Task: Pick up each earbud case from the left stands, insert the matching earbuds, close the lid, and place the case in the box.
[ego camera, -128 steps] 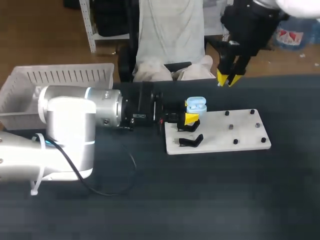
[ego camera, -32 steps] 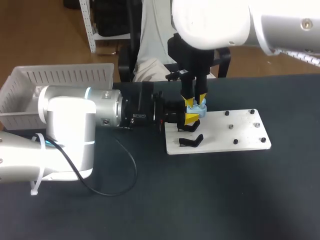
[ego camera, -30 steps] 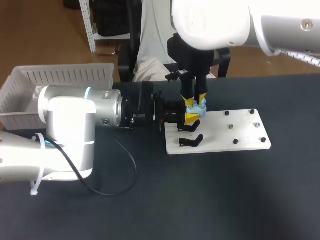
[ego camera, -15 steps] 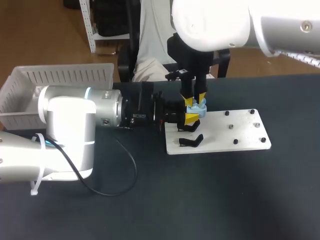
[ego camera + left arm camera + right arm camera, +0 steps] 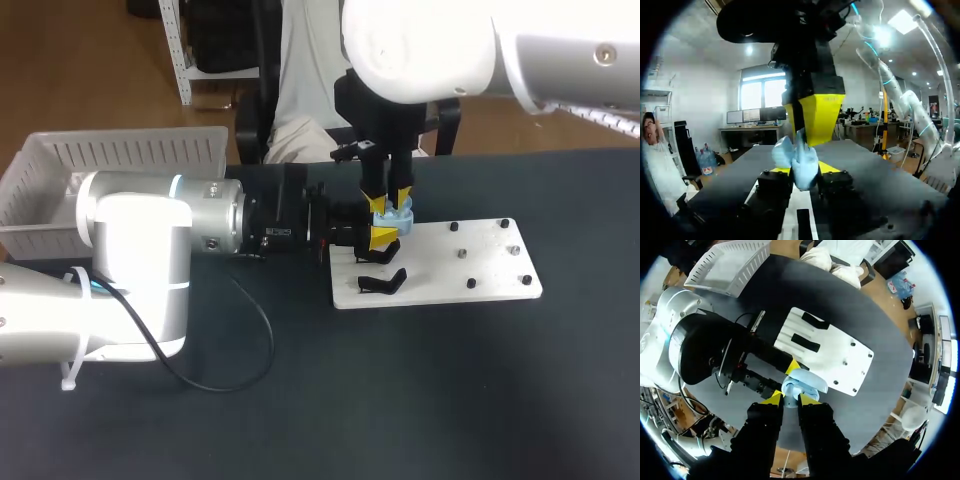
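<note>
A light blue earbud case [image 5: 392, 217], lid open, is held over the left end of the white board [image 5: 450, 270]. My left gripper [image 5: 383, 238] comes in level from the left and is shut on the case [image 5: 799, 161]. My right gripper [image 5: 389, 203] points straight down onto the open case. Between its yellow tips sits a small pale blue earbud [image 5: 790, 389], right at the case's [image 5: 807, 381] opening. In the left wrist view a right fingertip [image 5: 815, 116] stands directly above the case.
A black stand [image 5: 383, 282] sits on the board's near left part, and several small dark pegs [image 5: 470, 284] dot its right half. A white slatted basket [image 5: 120, 160] stands at the back left. Dark tabletop lies open in front of the board.
Since the earliest frame my right arm has come from the back right down onto the case. Over the last second neither arm has visibly moved.
</note>
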`<state>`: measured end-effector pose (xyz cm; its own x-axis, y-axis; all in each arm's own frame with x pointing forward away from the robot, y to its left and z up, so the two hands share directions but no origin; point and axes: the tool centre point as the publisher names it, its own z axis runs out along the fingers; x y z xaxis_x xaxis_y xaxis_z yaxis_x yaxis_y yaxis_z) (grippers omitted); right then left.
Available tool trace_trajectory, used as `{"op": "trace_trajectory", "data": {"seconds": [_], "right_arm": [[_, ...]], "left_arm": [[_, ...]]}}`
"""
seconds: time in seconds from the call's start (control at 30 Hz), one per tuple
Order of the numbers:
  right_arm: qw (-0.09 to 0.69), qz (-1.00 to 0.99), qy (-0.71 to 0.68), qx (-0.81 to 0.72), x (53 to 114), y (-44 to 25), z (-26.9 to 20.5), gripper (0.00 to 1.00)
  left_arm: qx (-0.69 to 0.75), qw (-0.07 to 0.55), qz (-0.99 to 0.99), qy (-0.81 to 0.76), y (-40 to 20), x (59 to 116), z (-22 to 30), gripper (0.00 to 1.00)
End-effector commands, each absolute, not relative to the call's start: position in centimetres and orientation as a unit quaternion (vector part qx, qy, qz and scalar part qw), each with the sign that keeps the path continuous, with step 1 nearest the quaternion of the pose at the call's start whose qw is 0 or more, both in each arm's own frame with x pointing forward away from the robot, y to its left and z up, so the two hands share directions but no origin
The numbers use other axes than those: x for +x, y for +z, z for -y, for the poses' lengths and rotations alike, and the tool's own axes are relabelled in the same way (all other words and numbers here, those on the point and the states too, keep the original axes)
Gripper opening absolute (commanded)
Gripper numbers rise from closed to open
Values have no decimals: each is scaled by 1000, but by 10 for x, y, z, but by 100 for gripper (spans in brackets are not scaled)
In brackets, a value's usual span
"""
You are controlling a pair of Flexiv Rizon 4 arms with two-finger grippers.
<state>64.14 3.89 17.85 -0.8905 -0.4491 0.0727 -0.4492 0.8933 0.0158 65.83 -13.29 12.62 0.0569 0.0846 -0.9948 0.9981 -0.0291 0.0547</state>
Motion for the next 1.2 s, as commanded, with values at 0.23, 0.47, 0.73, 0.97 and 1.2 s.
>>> {"op": "trace_trajectory", "data": {"seconds": [0.23, 0.47, 0.73, 0.97, 1.2], "right_arm": [[39, 972, 1, 230, 646, 176, -38, 0], [43, 972, 2, 232, 645, 173, -38, 0], [51, 971, 2, 232, 646, 169, -39, 0], [56, 970, 6, 235, 644, 168, -40, 0], [51, 970, -3, 240, 642, 172, -41, 88]], "left_arm": [[539, 489, -501, -468, 126, 656, 133, 0], [539, 489, -501, -468, 126, 656, 133, 0], [539, 489, -501, -468, 126, 656, 133, 0], [539, 489, -501, -468, 126, 656, 133, 0], [539, 489, -501, -468, 126, 656, 133, 0]]}}
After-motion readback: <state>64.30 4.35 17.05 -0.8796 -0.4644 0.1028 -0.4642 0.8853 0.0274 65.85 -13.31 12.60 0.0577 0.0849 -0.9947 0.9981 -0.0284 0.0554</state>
